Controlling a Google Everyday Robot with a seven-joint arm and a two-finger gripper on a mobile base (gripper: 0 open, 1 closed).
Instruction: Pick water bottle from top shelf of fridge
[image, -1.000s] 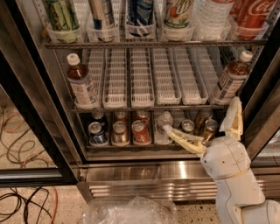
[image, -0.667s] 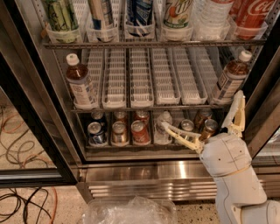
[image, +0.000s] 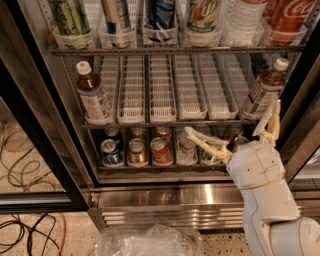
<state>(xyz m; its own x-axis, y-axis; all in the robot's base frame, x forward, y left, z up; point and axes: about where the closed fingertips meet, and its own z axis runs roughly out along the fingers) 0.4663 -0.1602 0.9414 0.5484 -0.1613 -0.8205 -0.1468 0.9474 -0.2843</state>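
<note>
Presently: fridge (image: 165, 197), open, directly before the pincer (image: 232, 118). Top shelf (image: 150, 51), well above it. Water bottle (image: 241, 20), on that shelf, almost straight overhead. Pincer, low by the cans (image: 159, 150), spread wide, empty. Best raised vertically, straddling the bottle's body before closing.

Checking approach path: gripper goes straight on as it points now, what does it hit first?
Likely the long white slotted plastic trays on the middle wire rack; the open gripper, at lower right, aims there. Depth unclear.
</note>
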